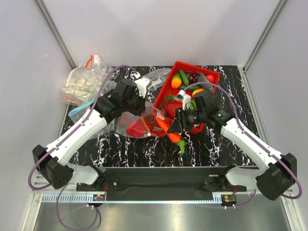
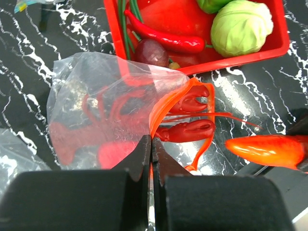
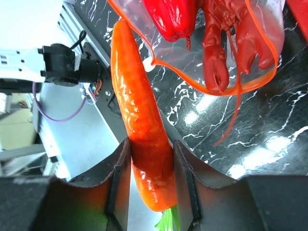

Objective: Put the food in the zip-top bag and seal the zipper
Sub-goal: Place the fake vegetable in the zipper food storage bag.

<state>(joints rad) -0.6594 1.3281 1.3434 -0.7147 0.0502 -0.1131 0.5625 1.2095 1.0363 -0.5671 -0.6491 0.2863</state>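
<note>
The right gripper (image 3: 151, 166) is clamped on the thick end of a long, glossy orange plastic carrot (image 3: 134, 91). The carrot's long axis runs crosswise through the jaws, tip towards the mouth of the clear, crinkly plastic zip-top bag (image 2: 91, 101). That tip lies near the thin red-orange zip strip (image 2: 161, 108) but, judging by the left wrist view, just outside it. The left gripper (image 2: 151, 144), fingers pressed together on the strip, holds the mouth agape. A red plastic toy lobster (image 2: 190, 130) lies inside, claws poking out. The right arm likely needs to push along the carrot's axis.
</note>
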